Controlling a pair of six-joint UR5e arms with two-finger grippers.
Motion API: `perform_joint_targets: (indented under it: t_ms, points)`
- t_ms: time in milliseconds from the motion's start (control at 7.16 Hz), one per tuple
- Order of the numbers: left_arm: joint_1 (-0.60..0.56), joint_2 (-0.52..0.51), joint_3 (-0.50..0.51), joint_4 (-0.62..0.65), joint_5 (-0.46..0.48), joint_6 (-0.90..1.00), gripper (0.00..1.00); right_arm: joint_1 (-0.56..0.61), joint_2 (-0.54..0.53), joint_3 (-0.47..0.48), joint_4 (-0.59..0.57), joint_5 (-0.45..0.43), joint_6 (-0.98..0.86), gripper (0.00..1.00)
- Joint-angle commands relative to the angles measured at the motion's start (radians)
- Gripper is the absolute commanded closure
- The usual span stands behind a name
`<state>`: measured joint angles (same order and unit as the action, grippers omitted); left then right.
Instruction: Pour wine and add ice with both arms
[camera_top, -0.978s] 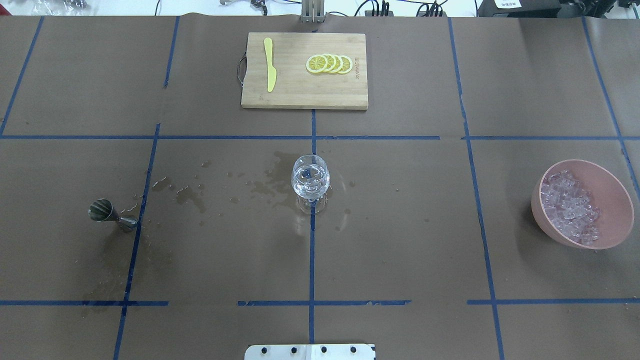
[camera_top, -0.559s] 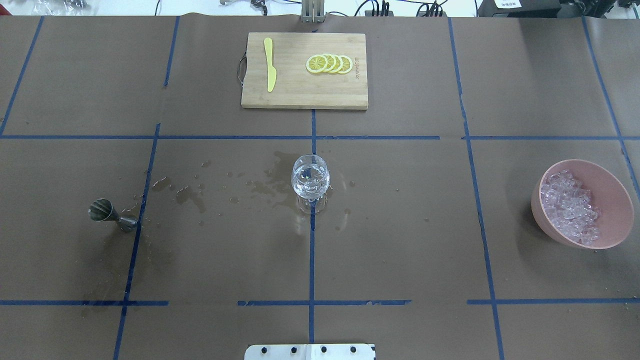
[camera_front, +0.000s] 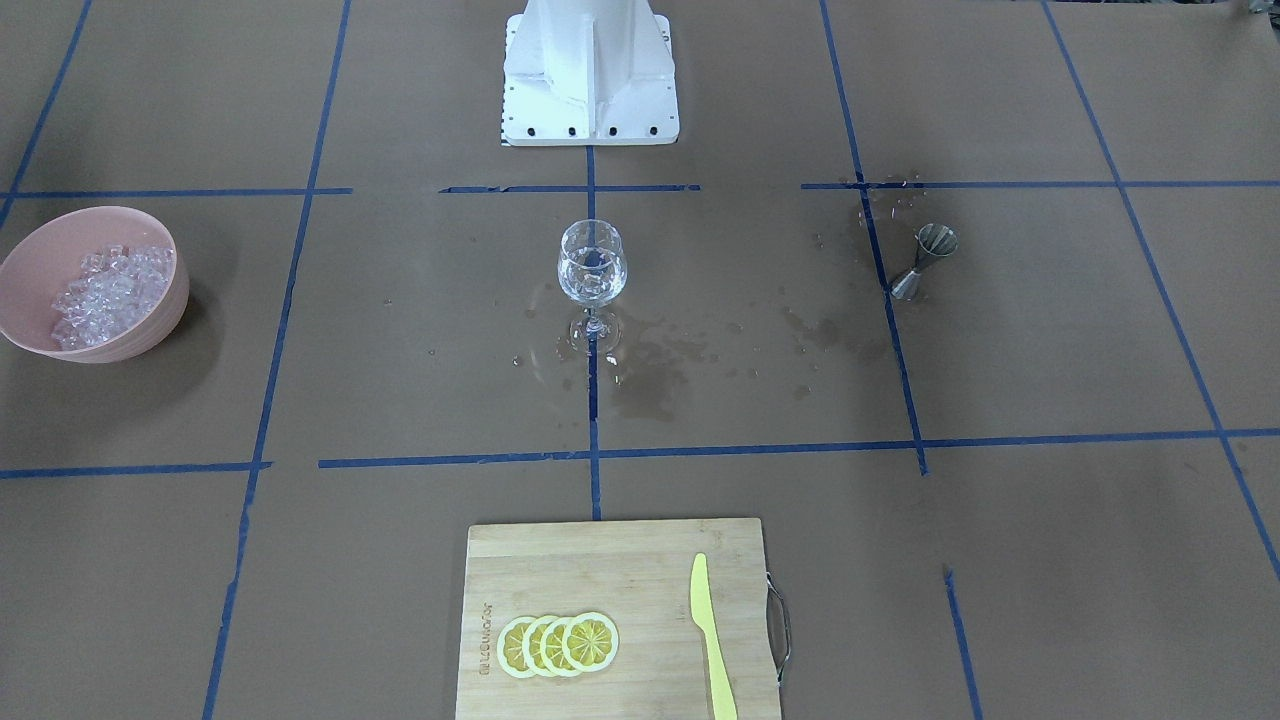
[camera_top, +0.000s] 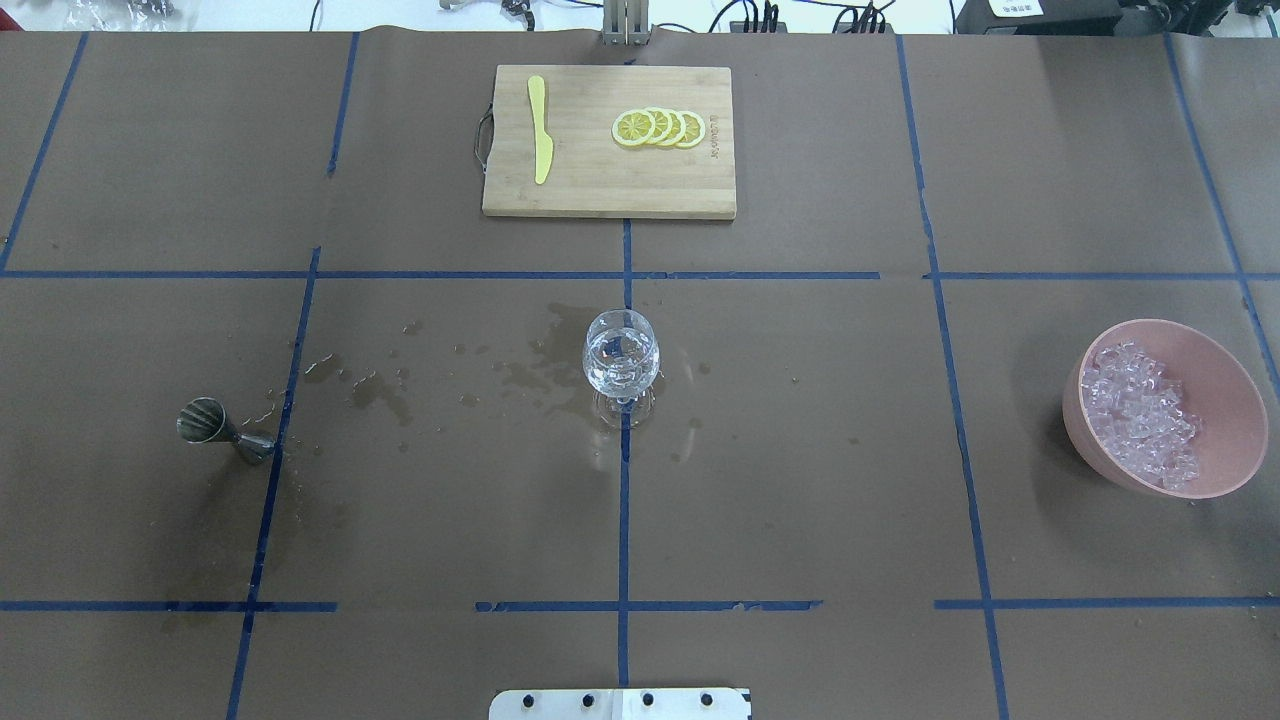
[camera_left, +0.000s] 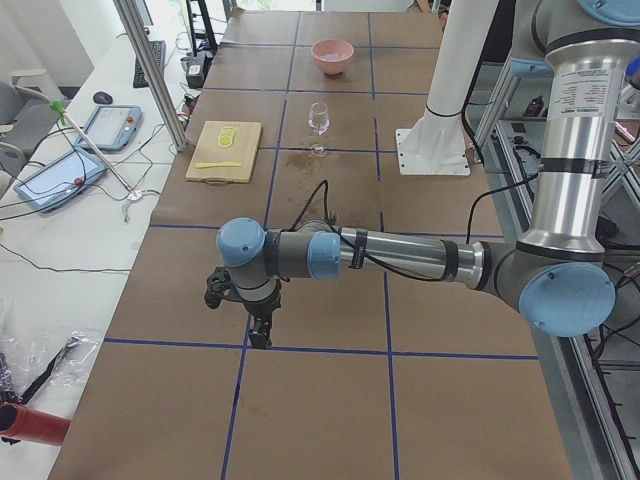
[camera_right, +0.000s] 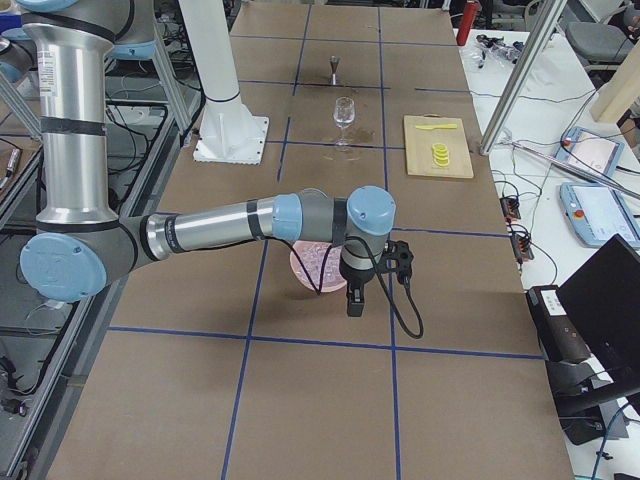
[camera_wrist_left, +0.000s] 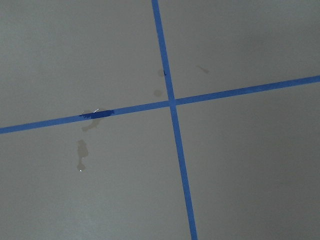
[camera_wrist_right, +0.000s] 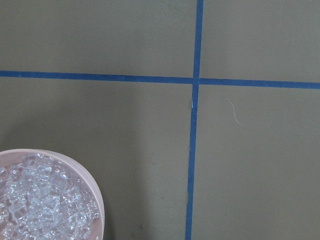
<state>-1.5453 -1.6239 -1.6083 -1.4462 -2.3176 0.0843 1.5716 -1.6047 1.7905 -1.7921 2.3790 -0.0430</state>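
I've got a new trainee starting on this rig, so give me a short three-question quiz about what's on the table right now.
1. True or false: the wine glass stands between the jigger and the pink bowl of ice.
2. What lies on the cutting board to one side of the lemon slices? A) a yellow knife B) a spoon C) tongs
3. How many lemon slices are there?
Key: 1 true; 2 A; 3 four.
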Motion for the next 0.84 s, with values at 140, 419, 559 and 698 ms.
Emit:
perform_joint_targets:
  t_ms: [140,419,559,698]
  points:
    - [-0.002,0.004,0.053,-0.075,-0.009,-0.051,0.00,0.025,-0.007,-0.082,0.076,0.031,-0.001,0.00]
    - [-0.006,0.003,0.048,-0.075,-0.009,-0.051,0.00,0.039,-0.014,-0.085,0.077,0.034,0.003,0.00]
    - [-0.012,0.002,0.045,-0.075,-0.008,-0.051,0.00,0.039,-0.008,-0.086,0.077,0.034,0.005,0.00]
    - [-0.016,0.002,0.042,-0.075,-0.008,-0.048,0.00,0.038,-0.001,-0.092,0.114,0.031,0.005,0.00]
